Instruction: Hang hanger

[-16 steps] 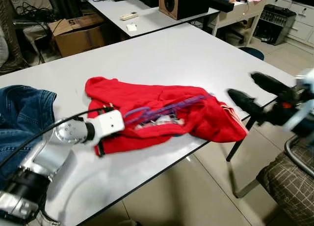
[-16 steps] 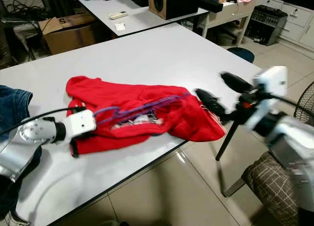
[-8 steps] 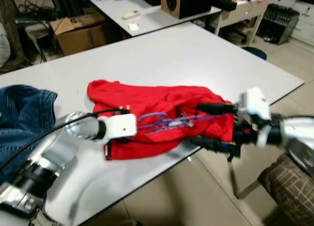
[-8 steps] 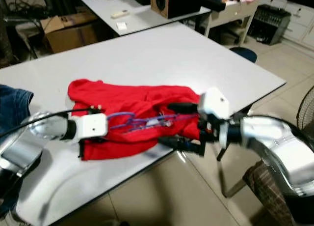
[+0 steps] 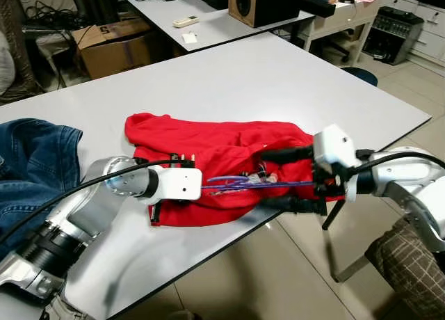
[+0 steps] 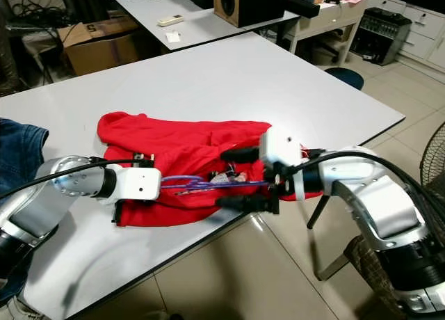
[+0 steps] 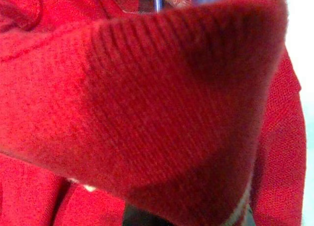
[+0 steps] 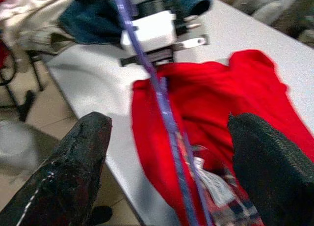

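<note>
A red sweater (image 5: 222, 149) lies near the front edge of the white table (image 5: 229, 76), with a purple hanger (image 5: 243, 184) stretched across it. The right gripper (image 5: 286, 179) has its fingers spread wide, one above and one below the hanger, gripping nothing. The left gripper (image 5: 182, 184) meets the hanger's other end; whether it grips cannot be told. Blue jeans (image 5: 31, 163) lie at the table's left edge

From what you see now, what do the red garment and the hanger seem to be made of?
Garment: probably soft knitted fabric, matte; the left wrist view shows fine ribbing at a hem.
Hanger: thin purple rod, slightly glossy, perhaps plastic or coated wire; I cannot tell which.
</note>
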{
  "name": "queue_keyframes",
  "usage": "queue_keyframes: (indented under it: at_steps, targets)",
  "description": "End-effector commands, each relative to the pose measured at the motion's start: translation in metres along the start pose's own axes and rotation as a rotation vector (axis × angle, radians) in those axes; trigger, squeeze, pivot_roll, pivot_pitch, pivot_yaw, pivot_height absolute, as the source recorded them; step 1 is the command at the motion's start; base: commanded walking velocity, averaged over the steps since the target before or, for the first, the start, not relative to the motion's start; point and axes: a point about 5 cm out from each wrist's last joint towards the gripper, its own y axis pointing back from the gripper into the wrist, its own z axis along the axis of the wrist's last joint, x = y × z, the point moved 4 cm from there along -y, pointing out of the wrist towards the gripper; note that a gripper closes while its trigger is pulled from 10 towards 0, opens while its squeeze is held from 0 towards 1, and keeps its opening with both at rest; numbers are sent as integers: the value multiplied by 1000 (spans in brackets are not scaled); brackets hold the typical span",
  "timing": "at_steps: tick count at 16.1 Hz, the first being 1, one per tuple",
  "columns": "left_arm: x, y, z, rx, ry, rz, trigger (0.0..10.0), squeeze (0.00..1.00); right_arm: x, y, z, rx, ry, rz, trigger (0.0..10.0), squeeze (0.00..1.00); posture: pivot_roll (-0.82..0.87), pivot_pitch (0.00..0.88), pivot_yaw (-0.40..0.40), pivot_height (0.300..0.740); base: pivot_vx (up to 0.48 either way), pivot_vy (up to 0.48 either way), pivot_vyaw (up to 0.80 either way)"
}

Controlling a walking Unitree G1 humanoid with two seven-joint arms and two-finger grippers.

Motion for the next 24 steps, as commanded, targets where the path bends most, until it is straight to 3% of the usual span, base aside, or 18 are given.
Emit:
queue_keyframes:
  at_steps: [1,2,3,5,6,7,14,24]
  targets:
    - [1,-1,1,10,-13,-13,0,0,2,-3,3,-7,20,39,4118,0,-4,15,30,740,0,0,0]
    - [2,-1,-1,21,-14,-17,0,0,2,-6,1,-4,23,50,6902,0,-6,14,31,740,0,0,0]
    - [3,-2,-1,29,-24,-14,0,0,-2,-9,-2,7,14,37,5020,0,-7,13,32,740,0,0,0]
    - [4,-3,1,35,-41,-19,0,0,-7,-15,-5,18,3,18,2863,0,-8,11,38,740,0,0,0]
    - [3,-4,2,34,-48,-26,0,0,-10,-18,-6,16,-1,9,314,0,-8,11,38,740,0,0,0]
    - [2,-8,5,38,-67,-44,0,0,-11,-25,-6,7,-10,17,0,0,-4,8,38,740,0,0,0]
    - [12,-9,4,63,-98,-43,0,0,-7,-36,-23,105,5,81,0,0,-4,0,41,740,0,0,0]
    - [19,-7,9,31,-107,-31,0,0,-14,-41,-27,82,15,38,0,0,1,3,37,740,0,0,0]
